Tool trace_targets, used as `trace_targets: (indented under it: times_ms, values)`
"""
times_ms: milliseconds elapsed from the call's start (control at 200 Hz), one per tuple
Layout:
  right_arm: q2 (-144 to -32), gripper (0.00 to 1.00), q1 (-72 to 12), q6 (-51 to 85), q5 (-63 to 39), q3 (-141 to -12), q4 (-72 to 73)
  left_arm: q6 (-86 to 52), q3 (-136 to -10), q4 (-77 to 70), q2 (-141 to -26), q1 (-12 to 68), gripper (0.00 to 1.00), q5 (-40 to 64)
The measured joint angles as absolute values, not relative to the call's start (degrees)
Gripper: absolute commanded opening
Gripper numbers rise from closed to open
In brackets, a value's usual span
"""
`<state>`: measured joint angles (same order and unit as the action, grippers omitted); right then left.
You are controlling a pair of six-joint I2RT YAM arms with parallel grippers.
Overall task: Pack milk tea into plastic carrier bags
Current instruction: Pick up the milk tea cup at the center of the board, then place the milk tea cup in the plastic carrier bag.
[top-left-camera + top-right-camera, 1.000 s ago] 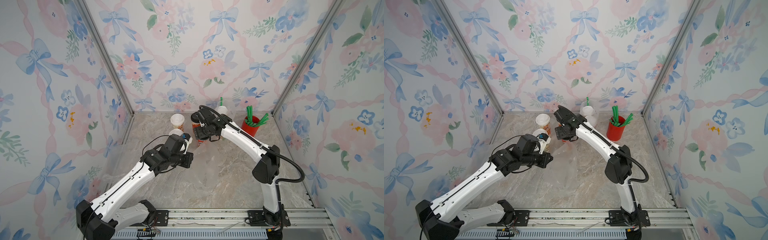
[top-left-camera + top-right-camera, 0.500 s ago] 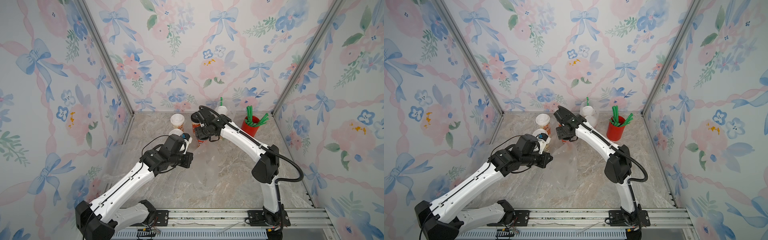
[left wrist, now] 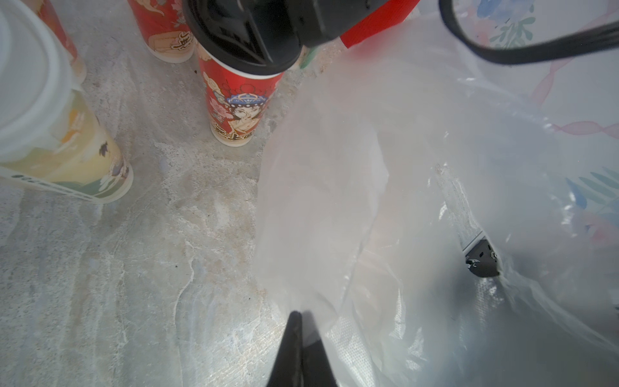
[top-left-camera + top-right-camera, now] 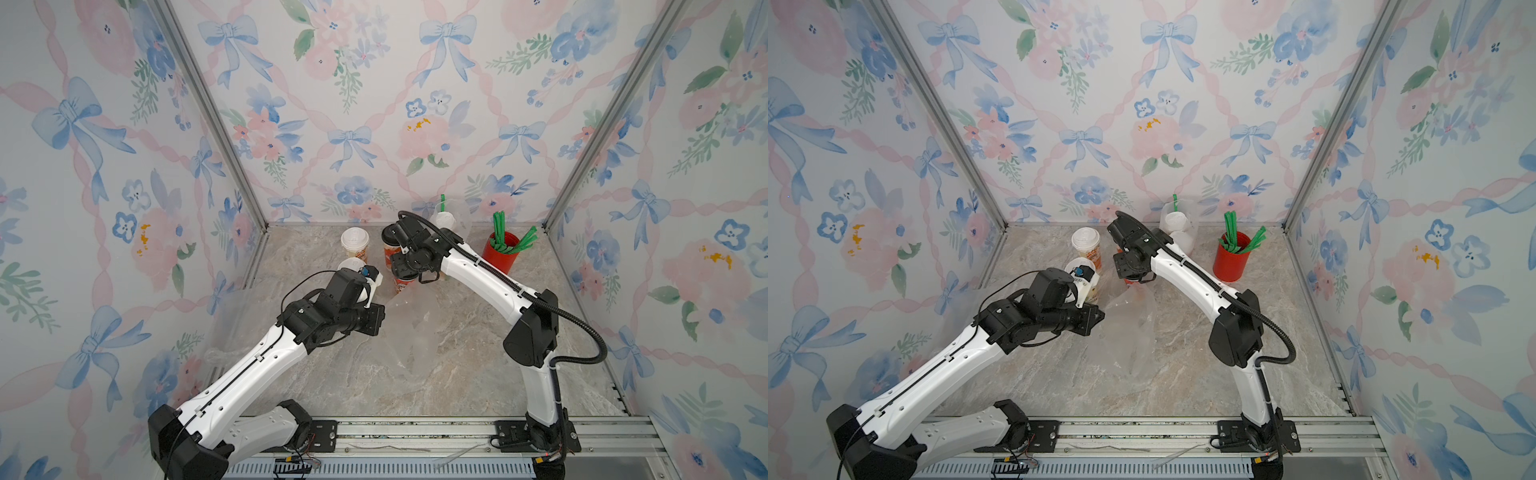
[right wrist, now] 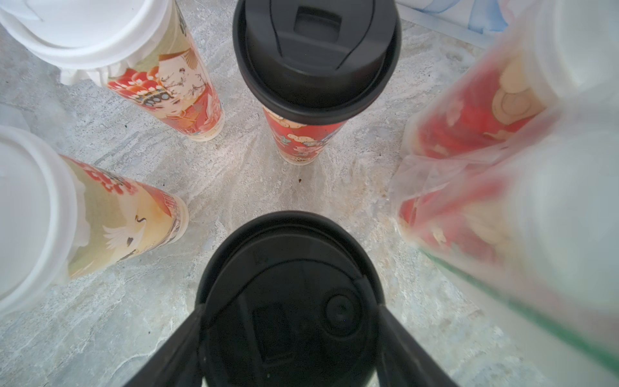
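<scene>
Top view: thin clear plastic carrier bag (image 4: 1194,216) near right gripper (image 4: 1130,272) already holds two white-lidded cups (image 4: 1174,219).
Left wrist: left gripper (image 3: 296,330) clenched on second clear bag (image 3: 368,201).
Right wrist: jaws straddle black-lidded red paper cup (image 5: 288,268), grip uncertain; four unpacked.

Grey-beige marble-veined tabletop (image 4: 478,386) underneath, cream streaks running through it. Floral wallpaper walls (image 4: 353,137) all around: blue bows, pink ribbons, pink blooms, green sprigs. Here's the tall red paper cup with the black domed lid (image 3: 237,100): pale-faced figure, blue headdress, cream band at the foot. Then a cream-and-green printed paper cup with a white lid (image 3: 67,144). Another white-lidded paper cup (image 5: 174,97) carries a lady in red robes and red headdress (blue beads too). Plain red lidless cup (image 4: 498,259), bright green straws (image 4: 498,232). Clear crinkly plastic carrier bag (image 3: 368,201) reads milky white; it may be faintly pink-tinged, hard to say.
</scene>
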<state>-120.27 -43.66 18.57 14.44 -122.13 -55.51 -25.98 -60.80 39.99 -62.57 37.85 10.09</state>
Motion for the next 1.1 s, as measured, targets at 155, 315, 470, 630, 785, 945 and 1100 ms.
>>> trace_targets:
  times_ms: [155,315,470,630,785,945,1100]
  values:
    - [-119.87,0.69,-43.72,18.37,15.33,-125.51,-57.65,-26.72,-60.80,39.94,-62.57,37.85,0.00,10.31]
    - [-117.60,0.67,-44.16,18.15,15.97,-129.93,-61.54,-27.77,-60.80,39.05,-62.46,37.85,0.00,10.57]
    - [-115.04,0.64,-44.91,17.89,16.36,-135.74,-65.80,-29.17,-60.82,38.30,-61.73,37.85,0.00,11.33]
    - [-111.72,0.62,-45.76,17.96,16.75,-140.38,-70.37,-31.00,-60.82,36.75,-60.84,37.85,0.00,11.94]
    - [-107.72,0.59,-46.76,18.15,17.06,-141.75,-73.84,-32.84,-60.80,34.44,-60.16,37.85,0.00,12.58]
    - [-103.07,0.58,-48.36,19.11,17.21,-141.75,-76.53,-34.68,-60.62,32.08,-59.92,37.85,0.00,13.43]
    - [-98.87,0.57,-51.03,20.38,17.45,-141.73,-77.89,-35.73,-59.81,31.07,-59.92,37.85,0.00,13.56]
